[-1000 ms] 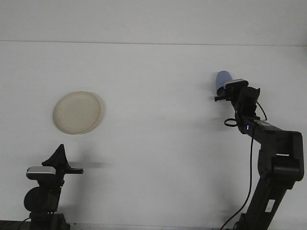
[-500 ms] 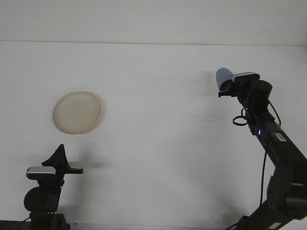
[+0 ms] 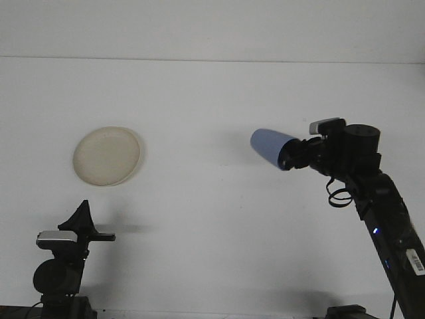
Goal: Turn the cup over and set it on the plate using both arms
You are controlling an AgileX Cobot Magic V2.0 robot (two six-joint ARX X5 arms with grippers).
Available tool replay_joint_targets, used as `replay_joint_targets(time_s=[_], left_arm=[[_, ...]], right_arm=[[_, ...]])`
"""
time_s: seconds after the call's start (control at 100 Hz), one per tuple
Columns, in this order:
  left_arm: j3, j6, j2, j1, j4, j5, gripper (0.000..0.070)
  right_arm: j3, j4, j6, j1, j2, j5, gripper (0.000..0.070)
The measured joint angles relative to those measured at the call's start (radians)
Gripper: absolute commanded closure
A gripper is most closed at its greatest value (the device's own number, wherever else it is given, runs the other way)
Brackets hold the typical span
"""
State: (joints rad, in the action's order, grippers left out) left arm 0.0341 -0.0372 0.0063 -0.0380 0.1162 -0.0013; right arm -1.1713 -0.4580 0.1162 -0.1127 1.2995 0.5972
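The white table (image 3: 212, 219) fills nearly the whole front view, bare apart from one dish. The right arm (image 3: 385, 219) is the largest thing on it, reaching up from the lower right corner and bending toward the middle. Half a second ago it was lower and further back, with its wrist near the far right; now it has swung up and leftward, so its end sits near the table's centre-right.

The left arm (image 3: 63, 266) rests low at the bottom left and has not moved over the last second. Its gripper (image 3: 83, 222) points up and away, and I cannot tell whether its fingers are apart or together.

The plate (image 3: 107, 155), pale cream and round, lies flat on the left side, just beyond the left arm and well apart from the cup.

The blue cup (image 3: 272, 148) is pinched by the right gripper (image 3: 297, 157), held clear of the table. A second ago it lay on its side at the gripper's tip; now it is still roughly on its side, its closed base aimed left toward the plate. Which end the fingers grip is hard to make out.

I judge that the turning-over is under way and the carry toward the middle has begun, probably to meet the left arm. The plate is yet to be reached, and the left arm has yet to take part.
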Motion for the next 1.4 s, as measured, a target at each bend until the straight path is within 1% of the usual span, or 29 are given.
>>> replay_joint_targets(time_s=[0.06, 0.13, 0.25, 0.34, 0.51, 0.67, 0.79, 0.93, 1.14, 1.17, 1.2, 1.23, 1.29, 1.31, 1.34, 1.4], left_arm=[[0.000, 0.000, 0.000, 0.000, 0.000, 0.000, 0.0686], [0.000, 0.000, 0.000, 0.000, 0.000, 0.000, 0.0686], [0.000, 0.000, 0.000, 0.000, 0.000, 0.000, 0.0686], [0.000, 0.000, 0.000, 0.000, 0.000, 0.000, 0.0686], [0.000, 0.000, 0.000, 0.000, 0.000, 0.000, 0.0686], [0.000, 0.000, 0.000, 0.000, 0.000, 0.000, 0.0686], [0.000, 0.000, 0.000, 0.000, 0.000, 0.000, 0.0686], [0.000, 0.000, 0.000, 0.000, 0.000, 0.000, 0.0686], [0.000, 0.000, 0.000, 0.000, 0.001, 0.000, 0.0686], [0.000, 0.000, 0.000, 0.000, 0.001, 0.000, 0.0686], [0.000, 0.000, 0.000, 0.000, 0.001, 0.000, 0.0686], [0.000, 0.000, 0.000, 0.000, 0.001, 0.000, 0.0686], [0.000, 0.000, 0.000, 0.000, 0.002, 0.000, 0.0686], [0.000, 0.000, 0.000, 0.000, 0.002, 0.000, 0.0687], [0.000, 0.000, 0.000, 0.000, 0.002, 0.000, 0.0686], [0.000, 0.000, 0.000, 0.000, 0.004, 0.000, 0.0686]], right_arm=[[-0.019, -0.106, -0.019, -0.068, -0.002, -0.010, 0.0700], [-0.047, -0.230, -0.052, -0.160, 0.010, -0.055, 0.0700], [-0.109, -0.412, -0.108, -0.325, 0.053, -0.176, 0.0700], [-0.169, -0.506, -0.127, -0.430, 0.105, -0.255, 0.0700], [-0.286, -0.651, -0.154, -0.560, 0.227, -0.381, 0.0700], [-0.380, -0.750, -0.164, -0.634, 0.367, -0.466, 0.0700], [-0.441, -0.795, -0.173, -0.677, 0.457, -0.496, 0.0700], [-0.482, -0.803, -0.185, -0.706, 0.530, -0.497, 0.0700], [-0.484, -0.817, -0.196, -0.720, 0.594, -0.497, 0.0700], [-0.484, -0.818, -0.199, -0.720, 0.596, -0.498, 0.0687], [-0.484, -0.818, -0.203, -0.721, 0.597, -0.497, 0.0651], [-0.484, -0.818, -0.207, -0.722, 0.597, -0.498, 0.0592], [-0.484, -0.818, -0.214, -0.726, 0.597, -0.497, 0.0443], [-0.484, -0.818, -0.214, -0.727, 0.597, -0.497, 0.0414], [-0.484, -0.818, -0.216, -0.731, 0.597, -0.497, 0.0391], [-0.484, -0.818, -0.216, -0.733, 0.596, -0.495, 0.0388]])
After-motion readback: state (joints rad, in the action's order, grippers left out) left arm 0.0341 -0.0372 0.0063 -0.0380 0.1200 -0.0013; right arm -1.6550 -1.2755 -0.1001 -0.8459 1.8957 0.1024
